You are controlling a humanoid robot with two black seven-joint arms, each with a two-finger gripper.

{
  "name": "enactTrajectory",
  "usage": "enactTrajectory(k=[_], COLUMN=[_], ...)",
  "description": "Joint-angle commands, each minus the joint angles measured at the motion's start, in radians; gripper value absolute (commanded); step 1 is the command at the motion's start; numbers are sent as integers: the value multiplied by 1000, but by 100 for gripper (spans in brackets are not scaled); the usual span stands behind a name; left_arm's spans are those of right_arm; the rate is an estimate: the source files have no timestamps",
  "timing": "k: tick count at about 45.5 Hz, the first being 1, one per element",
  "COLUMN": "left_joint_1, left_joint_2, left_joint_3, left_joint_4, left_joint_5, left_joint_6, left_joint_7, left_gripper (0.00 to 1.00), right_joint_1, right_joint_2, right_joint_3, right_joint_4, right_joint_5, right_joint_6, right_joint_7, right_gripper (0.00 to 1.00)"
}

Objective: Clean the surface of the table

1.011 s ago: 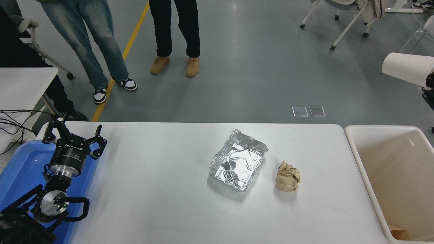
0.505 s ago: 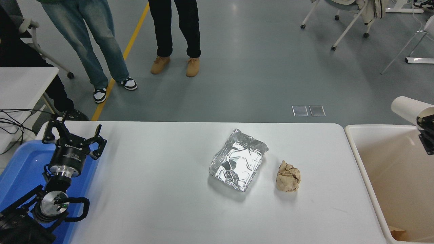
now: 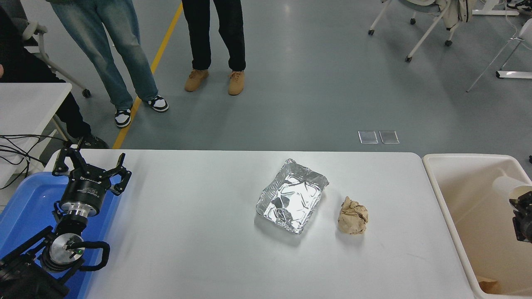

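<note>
The white table surface (image 3: 199, 216) carries a crumpled foil tray (image 3: 291, 201) near the middle and a crumpled brown paper ball (image 3: 353, 216) to its right. My right gripper (image 3: 518, 201) comes in at the right edge, inside the cream bin (image 3: 440, 195). It is shut on a white paper cup (image 3: 510, 187) that lies on its side, low within the bin's opening. My left gripper (image 3: 89, 168) is parked at the lower left over the blue bin (image 3: 25, 207), fingers spread and empty.
A brown scrap (image 3: 490, 285) lies at the cream bin's bottom. A smaller white table with cables (image 3: 25, 104) stands at the left. Two people (image 3: 214, 41) stand on the floor beyond the far edge. Chairs stand at the top right.
My right gripper has carried the white cup down from above the bin's far right corner into the cream bin. The left arm, tray and paper ball have not moved.
</note>
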Motion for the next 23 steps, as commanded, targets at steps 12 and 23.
enactTrajectory(k=[12,23], left_joint_1=[1,1], left_joint_2=[0,0], left_joint_3=[0,0], left_joint_4=[0,0], left_joint_5=[0,0], left_joint_6=[0,0], left_joint_7=[0,0], left_gripper=[99,99], right_joint_1=[-32,-49], right_joint_2=[104,121], right_joint_3=[-70,-73], right_joint_4=[-37,-34], right_joint_5=[21,23], right_joint_6=[-141,-224], right_joint_7=[-6,-10], right_gripper=[0,0])
